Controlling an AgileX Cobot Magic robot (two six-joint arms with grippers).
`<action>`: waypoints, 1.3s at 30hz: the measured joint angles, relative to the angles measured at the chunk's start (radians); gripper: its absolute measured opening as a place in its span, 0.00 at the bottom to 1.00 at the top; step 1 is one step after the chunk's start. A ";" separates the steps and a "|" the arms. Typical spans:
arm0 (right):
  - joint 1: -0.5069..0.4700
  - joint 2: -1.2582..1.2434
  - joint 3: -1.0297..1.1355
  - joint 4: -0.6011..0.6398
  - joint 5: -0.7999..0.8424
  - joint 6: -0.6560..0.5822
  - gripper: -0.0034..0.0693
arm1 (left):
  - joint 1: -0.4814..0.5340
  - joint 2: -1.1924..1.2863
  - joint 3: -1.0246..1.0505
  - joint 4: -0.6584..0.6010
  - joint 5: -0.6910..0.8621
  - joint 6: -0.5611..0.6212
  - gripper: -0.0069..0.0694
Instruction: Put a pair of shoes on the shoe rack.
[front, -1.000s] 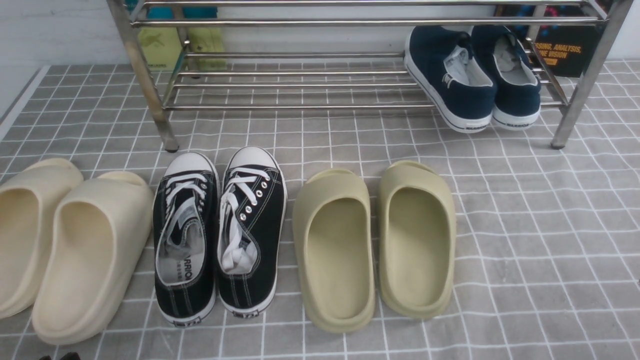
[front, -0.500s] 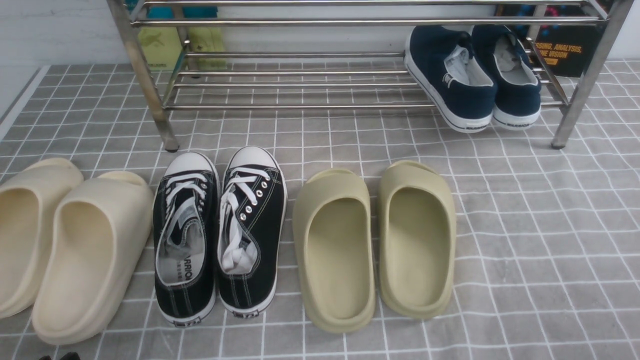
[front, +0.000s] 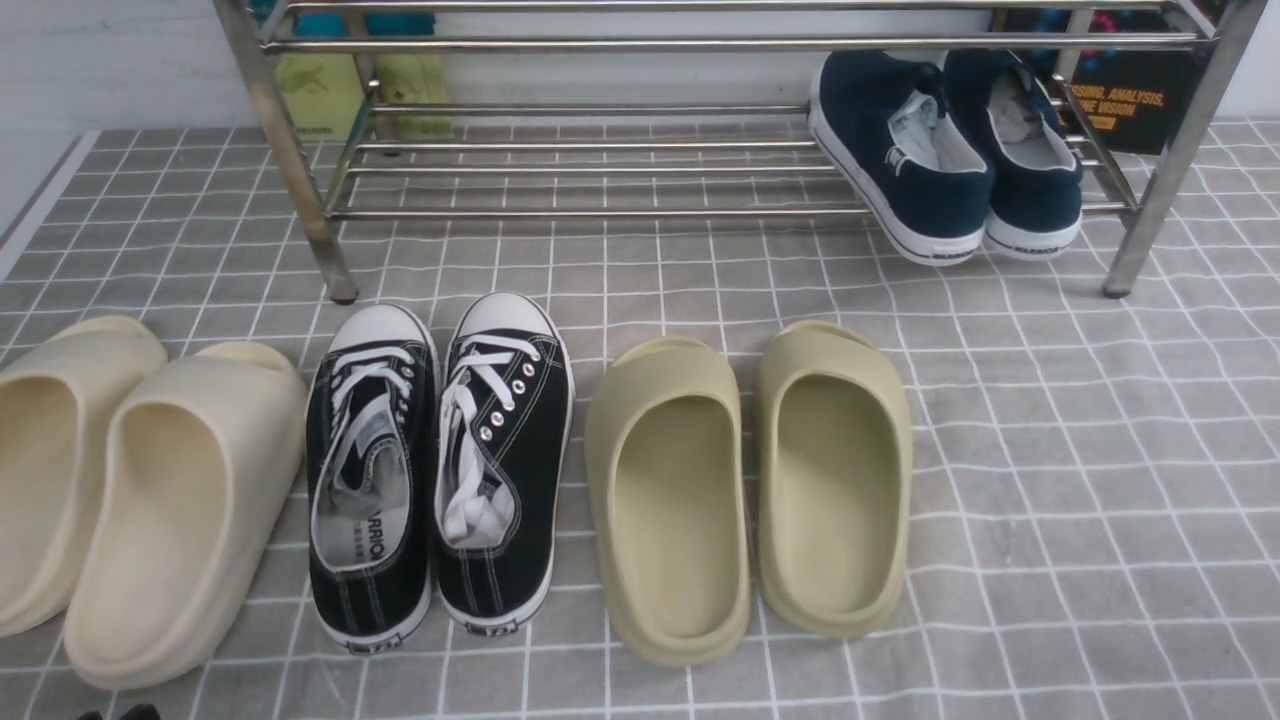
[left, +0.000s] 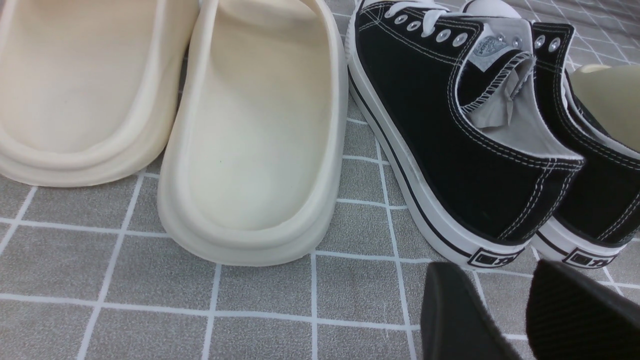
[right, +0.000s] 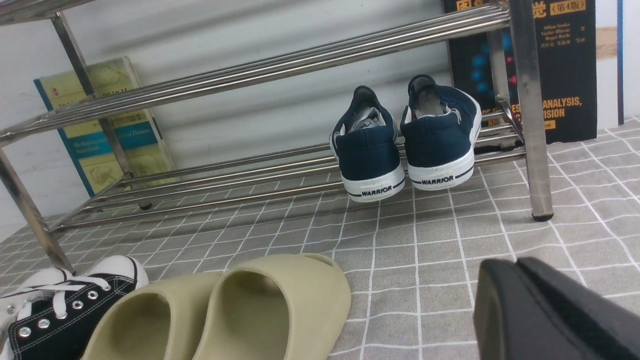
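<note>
The pair of navy-blue slip-on shoes rests on the lowest tier at the right end of the shoe rack, heels hanging over its front bar; the left one leans. They also show in the right wrist view, heels marked WARRIOR. My left gripper is open and empty, low over the cloth just behind the heels of the black lace-up sneakers. My right gripper is shut and empty, over the cloth well in front of the rack. Its arm is out of the front view.
Cream foam slides lie front left, black lace-up sneakers beside them, olive foam slides in the middle. Books stand behind the rack on both sides. A grey checked cloth covers the table.
</note>
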 joint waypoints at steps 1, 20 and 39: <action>0.000 0.000 0.000 0.000 0.000 0.000 0.11 | 0.000 0.000 0.000 0.000 0.000 0.000 0.40; -0.126 -0.093 -0.011 0.213 0.490 -0.017 0.14 | 0.000 0.000 0.000 0.000 0.000 0.000 0.40; -0.126 -0.093 -0.011 0.241 0.492 -0.305 0.04 | 0.000 0.000 0.000 0.000 0.000 0.000 0.40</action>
